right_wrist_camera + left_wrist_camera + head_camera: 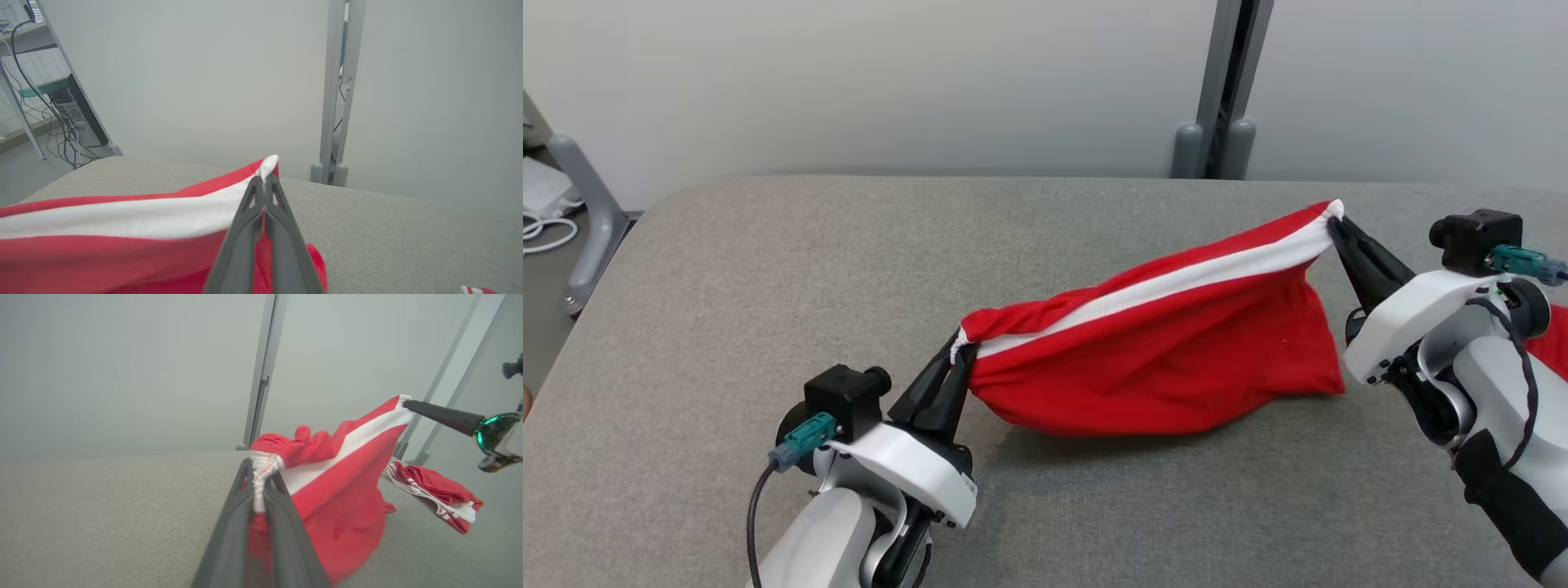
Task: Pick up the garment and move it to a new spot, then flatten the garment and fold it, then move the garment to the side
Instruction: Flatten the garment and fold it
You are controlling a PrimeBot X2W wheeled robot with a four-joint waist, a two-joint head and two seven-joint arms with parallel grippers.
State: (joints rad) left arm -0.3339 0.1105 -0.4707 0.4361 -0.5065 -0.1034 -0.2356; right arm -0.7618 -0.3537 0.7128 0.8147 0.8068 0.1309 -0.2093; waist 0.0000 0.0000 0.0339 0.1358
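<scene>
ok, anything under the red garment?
Grey table and a shadow show beneath the garment, which hangs between the left gripper and right gripper. The patch directly below its sagging bottom is hidden.

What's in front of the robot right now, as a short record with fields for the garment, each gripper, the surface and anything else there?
garment: red garment with a white stripe, held at two ends, sagging between them
left gripper: left gripper shut on the gathered end
right gripper: right gripper shut on the opposite corner
surface: grey fabric-covered table
other: folded red-and-white garment lying on the table's right side
</scene>
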